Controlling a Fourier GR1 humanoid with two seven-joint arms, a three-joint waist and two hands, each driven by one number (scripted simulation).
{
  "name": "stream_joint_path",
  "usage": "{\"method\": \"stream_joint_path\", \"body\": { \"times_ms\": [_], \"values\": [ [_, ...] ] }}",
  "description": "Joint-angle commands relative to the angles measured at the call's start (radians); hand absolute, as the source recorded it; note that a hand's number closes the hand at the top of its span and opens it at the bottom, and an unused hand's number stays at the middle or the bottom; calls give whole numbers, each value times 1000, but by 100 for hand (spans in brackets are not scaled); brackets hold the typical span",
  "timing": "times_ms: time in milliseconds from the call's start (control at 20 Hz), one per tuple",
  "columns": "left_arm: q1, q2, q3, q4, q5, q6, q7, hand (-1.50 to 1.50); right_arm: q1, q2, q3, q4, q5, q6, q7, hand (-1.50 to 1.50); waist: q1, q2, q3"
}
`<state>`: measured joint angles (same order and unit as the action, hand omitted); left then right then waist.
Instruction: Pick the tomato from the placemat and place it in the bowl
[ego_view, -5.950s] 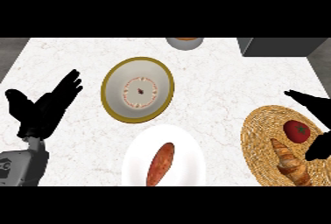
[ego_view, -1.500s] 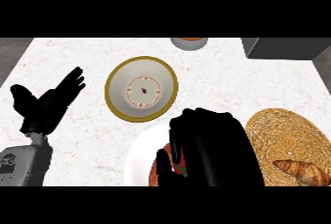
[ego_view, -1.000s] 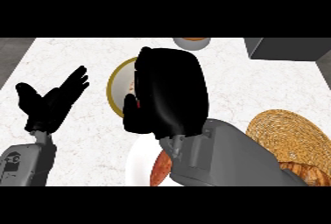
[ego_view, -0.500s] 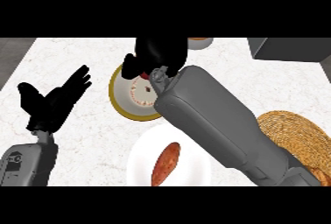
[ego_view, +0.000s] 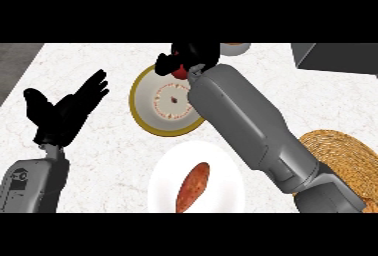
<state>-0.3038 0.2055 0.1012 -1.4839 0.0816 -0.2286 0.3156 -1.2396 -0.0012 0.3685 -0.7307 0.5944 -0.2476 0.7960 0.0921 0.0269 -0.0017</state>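
- Now the right hand (ego_view: 188, 56), curled round the tomato (ego_view: 179, 70), sits at upper centre — over the bowl's (ego_view: 151, 117) far rim, apparently for release.
- Left hand (ego_view: 65, 112) rests open at left.

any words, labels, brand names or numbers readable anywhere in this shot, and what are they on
None can be read.
The left forearm carries a small round mark, too blurred to read as a letter or sign.
The bowl has a dotted ring and a dark spot inside: a pattern, not text.
The white plate and woven placemat bear no writing.
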Motion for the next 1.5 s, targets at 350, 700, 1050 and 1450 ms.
{"method": "stream_joint_path", "body": {
  "times_ms": [350,700,1050,1450],
  "values": [
    [-27,-12,-22,21,-18,-6,-27,0,12,1,-193,210,-285,-201,-239,-150,40,27,1],
    [-6,-16,-41,16,-17,-29,-41,0,-27,1,-204,292,-336,-329,-409,-150,69,27,1],
    [-20,-13,-10,9,-14,8,-7,0,-70,1,-213,383,-331,-514,-494,-150,31,10,1],
    [68,27,50,7,3,-3,-45,0,-20,-12,-244,382,-320,-589,-583,-150,-68,-23,2]
  ]
}}
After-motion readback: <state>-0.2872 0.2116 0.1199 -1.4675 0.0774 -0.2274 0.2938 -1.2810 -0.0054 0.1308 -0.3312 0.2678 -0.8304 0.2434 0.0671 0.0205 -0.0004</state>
